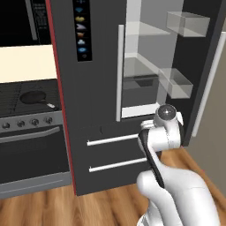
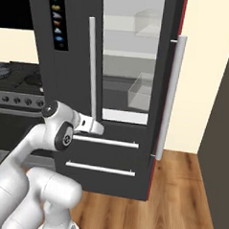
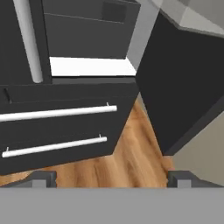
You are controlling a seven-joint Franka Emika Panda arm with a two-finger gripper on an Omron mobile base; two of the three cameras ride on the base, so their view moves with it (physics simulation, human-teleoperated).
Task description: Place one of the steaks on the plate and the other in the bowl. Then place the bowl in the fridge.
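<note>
While the arm hides my fingers (image 3: 112, 178) from the base views, I see them spread apart, empty, just before the open fridge (image 1: 99, 79).

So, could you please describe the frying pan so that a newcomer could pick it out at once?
Start at the tall dark fridge with its right door open, then look left to the stove beside it. The frying pan sits on the hob grate above the row of knobs: round and dark, with a handle ending in a pale tip.
</note>
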